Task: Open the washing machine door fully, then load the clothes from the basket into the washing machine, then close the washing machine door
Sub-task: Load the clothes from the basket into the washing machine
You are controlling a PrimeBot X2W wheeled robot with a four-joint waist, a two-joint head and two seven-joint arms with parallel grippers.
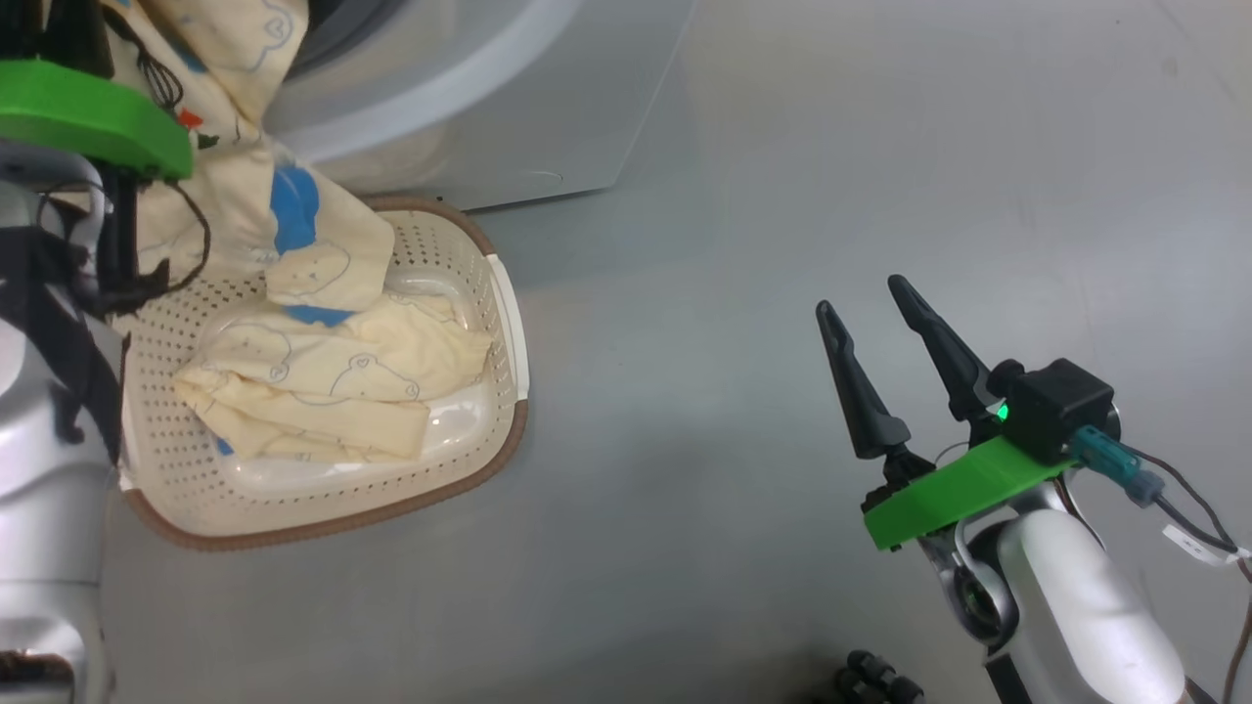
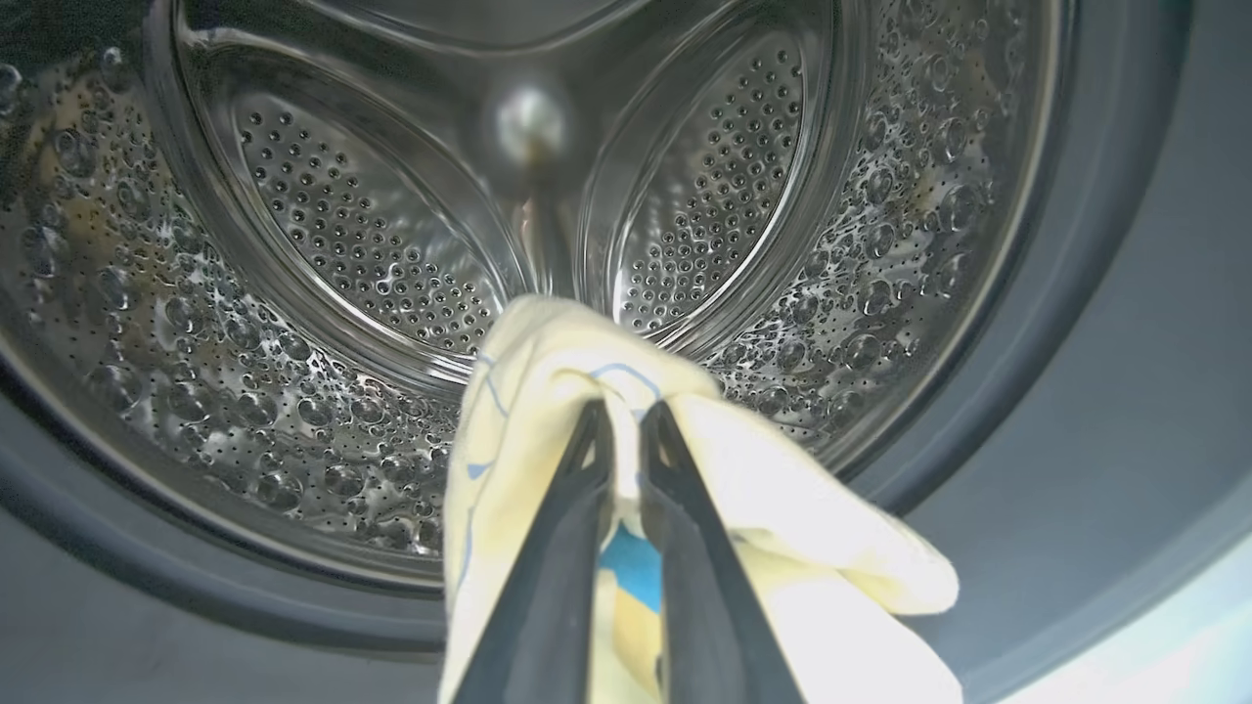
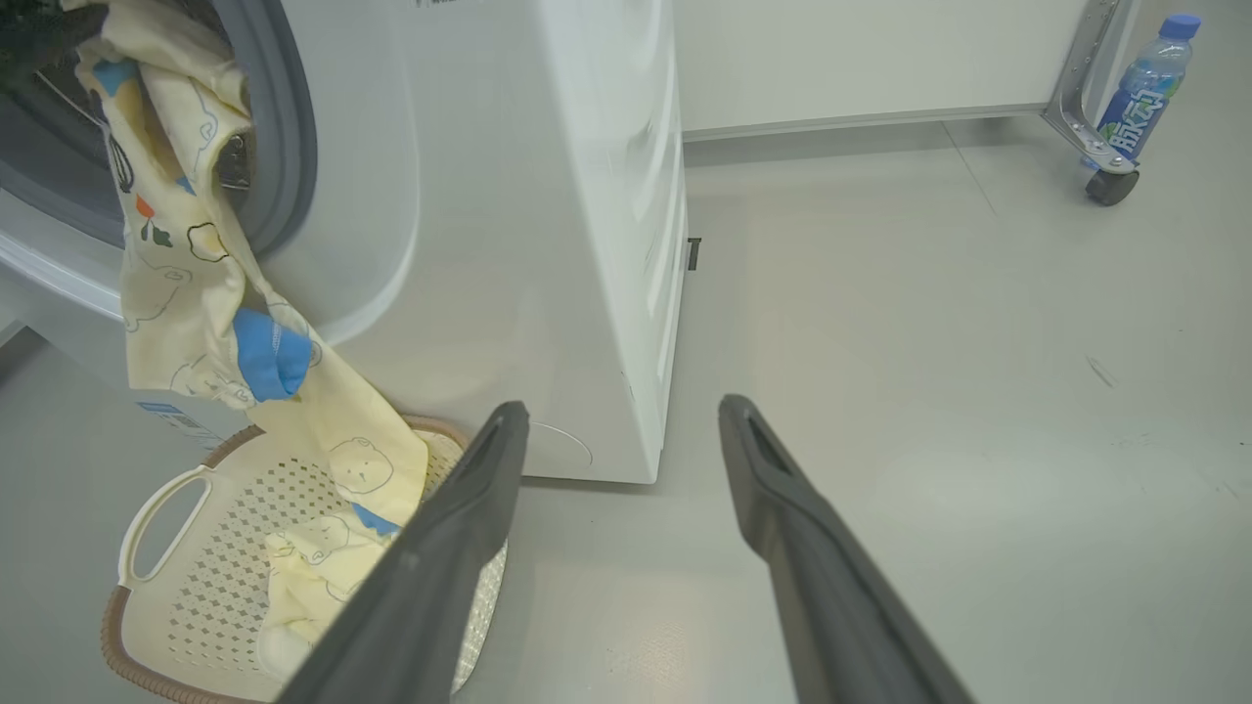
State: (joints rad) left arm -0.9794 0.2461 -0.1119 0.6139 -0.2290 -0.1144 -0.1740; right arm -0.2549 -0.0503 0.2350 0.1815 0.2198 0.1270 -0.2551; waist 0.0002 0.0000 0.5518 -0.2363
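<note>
At the drum mouth: one garment gripped, more in the basket

Far left, the left gripper (image 2: 624, 409) is nearly closed. Its two dark fingers pinch a fold of a pale-yellow garment (image 2: 548, 362) in front of the steel drum (image 2: 342, 225) of the washing machine (image 3: 548, 196). The cloth hangs from the opening down the white front, and its lower end reaches into the basket (image 1: 440, 494). The basket sits on the floor (image 1: 734, 293) just in front of the machine, with more folded clothes (image 1: 333, 381) inside. Well to the right, the right gripper (image 1: 859, 295) hovers over the floor, fingers spread wide, holding nothing. A water bottle (image 3: 1140, 93) stands far right.
</note>
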